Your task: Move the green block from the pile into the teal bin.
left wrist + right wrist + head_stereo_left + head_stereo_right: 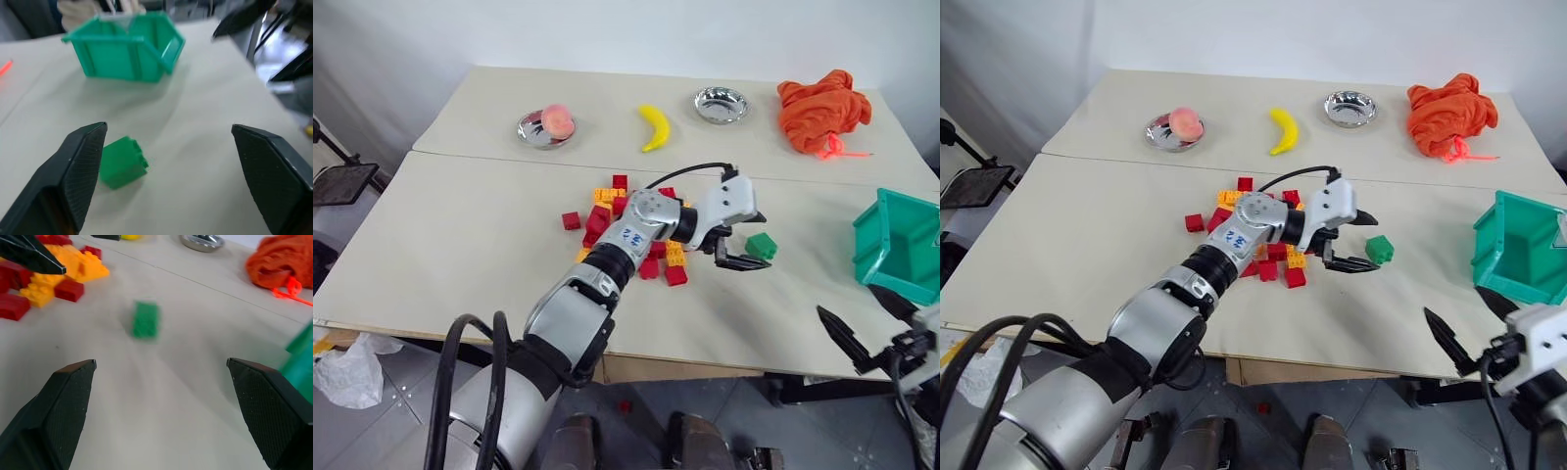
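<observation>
Table [460, 245], left to right.

Far side: steel bowl [546, 130] holding a peach [557, 120]; banana [654, 127]; second steel bowl [721, 104]; orange cloth [820, 110], bunched.

Centre: pile [626, 230] of red, yellow and orange bricks, partly covered by the left arm reaching across it.

Left gripper [737, 257]: just right of the pile, pointing right, fingers spread wide, gripping nothing.

Green block [762, 246]: lying loose on the table, out of the pile, just beside the left gripper's tips; in the left wrist view it sits close against one finger [80, 169], whether touching cannot be told. Well apart from the bin.

Teal bin [898, 247]: at the right edge of the table.

Right gripper [862, 354]: low at the near right edge, below the bin, fingers spread wide, gripping nothing.
</observation>
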`<action>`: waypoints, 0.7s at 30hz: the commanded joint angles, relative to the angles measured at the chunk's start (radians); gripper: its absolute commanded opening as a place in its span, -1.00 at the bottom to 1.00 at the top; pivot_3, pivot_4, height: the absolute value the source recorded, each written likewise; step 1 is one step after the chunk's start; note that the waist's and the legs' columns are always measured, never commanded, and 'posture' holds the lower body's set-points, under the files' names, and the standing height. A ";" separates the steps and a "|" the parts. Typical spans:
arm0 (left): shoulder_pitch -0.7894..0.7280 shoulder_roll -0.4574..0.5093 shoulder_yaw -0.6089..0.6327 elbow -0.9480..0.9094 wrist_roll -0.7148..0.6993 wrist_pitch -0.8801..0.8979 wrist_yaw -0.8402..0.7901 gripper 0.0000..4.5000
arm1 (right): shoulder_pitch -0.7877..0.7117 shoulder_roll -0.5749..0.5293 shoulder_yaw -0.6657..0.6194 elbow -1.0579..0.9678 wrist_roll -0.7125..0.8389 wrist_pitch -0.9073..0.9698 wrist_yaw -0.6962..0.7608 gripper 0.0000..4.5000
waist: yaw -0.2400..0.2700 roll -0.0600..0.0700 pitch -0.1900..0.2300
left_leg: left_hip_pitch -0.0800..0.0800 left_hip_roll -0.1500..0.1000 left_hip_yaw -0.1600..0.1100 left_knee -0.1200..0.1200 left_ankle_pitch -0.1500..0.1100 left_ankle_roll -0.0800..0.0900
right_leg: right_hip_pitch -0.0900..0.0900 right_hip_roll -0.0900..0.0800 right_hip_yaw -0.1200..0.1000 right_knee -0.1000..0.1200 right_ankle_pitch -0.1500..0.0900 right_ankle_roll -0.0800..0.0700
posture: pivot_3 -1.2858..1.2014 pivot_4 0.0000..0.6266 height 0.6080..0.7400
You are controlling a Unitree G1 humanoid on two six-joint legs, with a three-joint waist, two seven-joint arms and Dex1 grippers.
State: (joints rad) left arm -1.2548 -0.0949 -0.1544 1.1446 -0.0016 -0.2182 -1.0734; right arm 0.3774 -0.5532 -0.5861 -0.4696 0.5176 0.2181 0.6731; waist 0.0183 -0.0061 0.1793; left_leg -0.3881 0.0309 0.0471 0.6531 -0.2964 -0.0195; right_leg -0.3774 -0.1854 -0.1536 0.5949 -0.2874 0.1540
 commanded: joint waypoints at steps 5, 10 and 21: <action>0.193 0.248 0.123 -0.253 -0.136 -0.023 -0.161 0.96 | -0.227 -0.118 0.161 0.028 0.024 0.190 -0.011 1.00 | -0.020 0.001 0.000 | 0.001 0.000 0.000 0.001 0.000 0.000 | 0.000 0.000 0.001 0.002 0.000 0.000 | 0.03 -0.52 1.00; 0.396 0.443 0.202 -0.481 -0.219 -0.014 -0.214 0.96 | -0.434 -0.160 0.288 0.142 -0.104 0.244 -0.079 1.00 | -0.018 0.000 0.000 | 0.000 0.000 0.000 0.004 0.000 0.000 | 0.000 0.000 0.001 0.004 0.000 0.000 | 0.03 -0.52 1.00; 0.747 0.606 0.224 -0.995 -0.372 0.265 -0.184 0.96 | -0.669 -0.132 0.428 0.315 -0.192 0.482 -0.180 1.00 | 0.000 0.000 0.000 | -0.002 0.000 -0.001 0.008 -0.003 0.000 | 0.000 0.000 0.001 0.006 0.000 0.000 | 0.03 -0.52 1.00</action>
State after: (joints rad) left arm -0.5002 0.4970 0.0663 0.2135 -0.3346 0.0244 -1.2615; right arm -0.2759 -0.6927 -0.1481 -0.1400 0.3028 0.6668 0.4880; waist 0.0187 -0.0061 0.1796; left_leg -0.3896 0.0312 0.0466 0.6620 -0.2993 -0.0190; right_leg -0.3774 -0.1857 -0.1520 0.6010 -0.2872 0.1540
